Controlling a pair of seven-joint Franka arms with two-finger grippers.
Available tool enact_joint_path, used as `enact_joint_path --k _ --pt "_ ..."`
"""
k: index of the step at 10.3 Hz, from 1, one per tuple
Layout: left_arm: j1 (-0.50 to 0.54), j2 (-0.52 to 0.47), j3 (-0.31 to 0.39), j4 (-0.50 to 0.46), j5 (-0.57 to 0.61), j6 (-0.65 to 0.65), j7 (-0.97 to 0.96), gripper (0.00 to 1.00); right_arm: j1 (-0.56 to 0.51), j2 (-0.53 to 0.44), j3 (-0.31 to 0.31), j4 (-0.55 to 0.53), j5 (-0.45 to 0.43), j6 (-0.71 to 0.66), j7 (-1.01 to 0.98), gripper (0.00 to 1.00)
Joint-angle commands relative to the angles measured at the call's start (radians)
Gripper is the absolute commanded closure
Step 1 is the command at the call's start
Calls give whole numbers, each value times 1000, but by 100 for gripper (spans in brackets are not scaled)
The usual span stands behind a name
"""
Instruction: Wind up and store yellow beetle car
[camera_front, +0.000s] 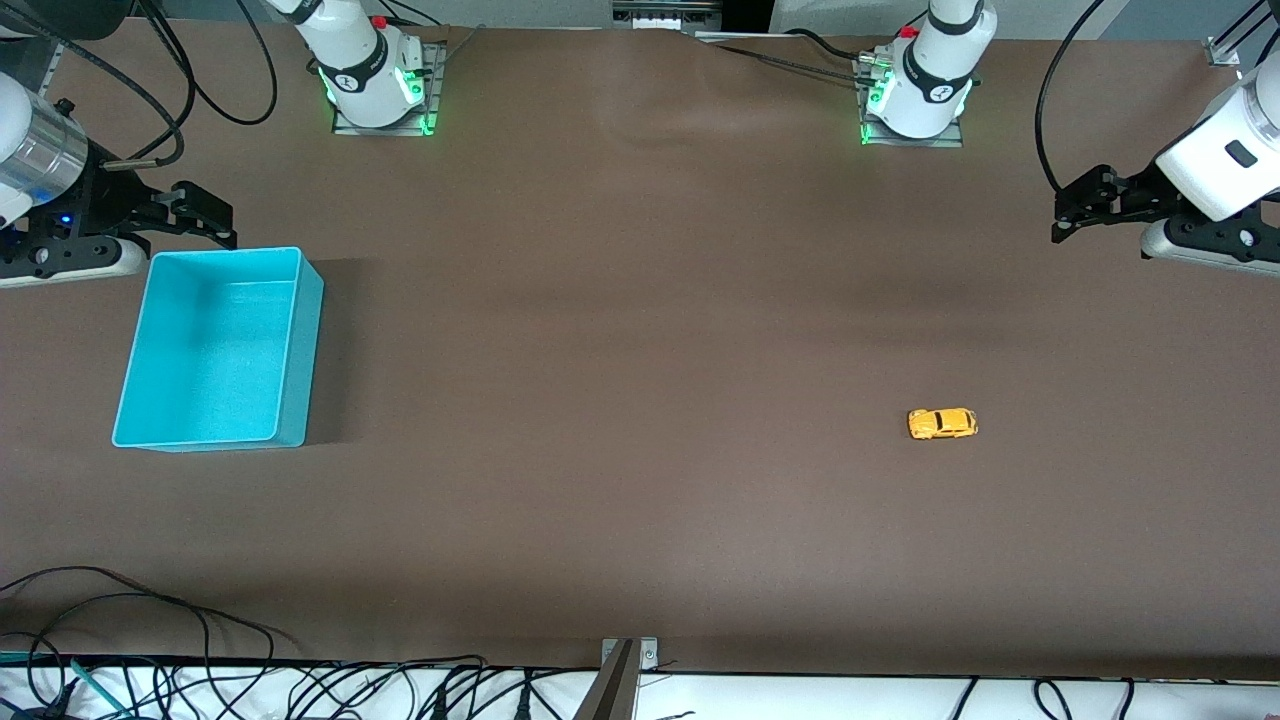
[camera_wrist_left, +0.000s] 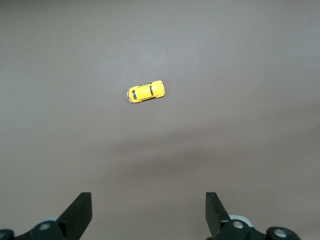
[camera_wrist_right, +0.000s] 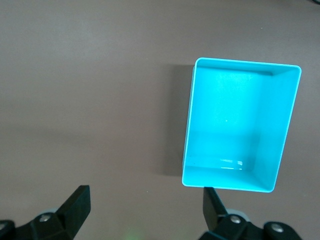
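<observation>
The yellow beetle car (camera_front: 942, 423) (camera_wrist_left: 145, 92) stands alone on its wheels on the brown table, toward the left arm's end. My left gripper (camera_front: 1068, 215) (camera_wrist_left: 148, 197) hangs open in the air over the table at that end, well apart from the car, with nothing between its fingers. A turquoise bin (camera_front: 310, 350) (camera_wrist_right: 240, 115) sits at the right arm's end, and nothing lies in it. My right gripper (camera_front: 218, 222) (camera_wrist_right: 146, 192) hovers open and holding nothing over the table, just beside one corner of the bin.
The two arm bases (camera_front: 375, 85) (camera_front: 920, 90) stand along the table edge farthest from the front camera. Loose cables (camera_front: 150, 610) trail over the edge nearest that camera. Bare brown tabletop (camera_front: 620, 380) stretches between the bin and the car.
</observation>
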Motion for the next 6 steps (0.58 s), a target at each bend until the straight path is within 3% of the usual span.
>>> enact_joint_path --k 1,6 --pt "2 17 1 31 -7 -24 -7 0 -8 -13 2 -8 4 -7 -2 0" --pt "2 15 1 30 -7 -24 -5 0 -6 -10 3 -12 1 0 1 0"
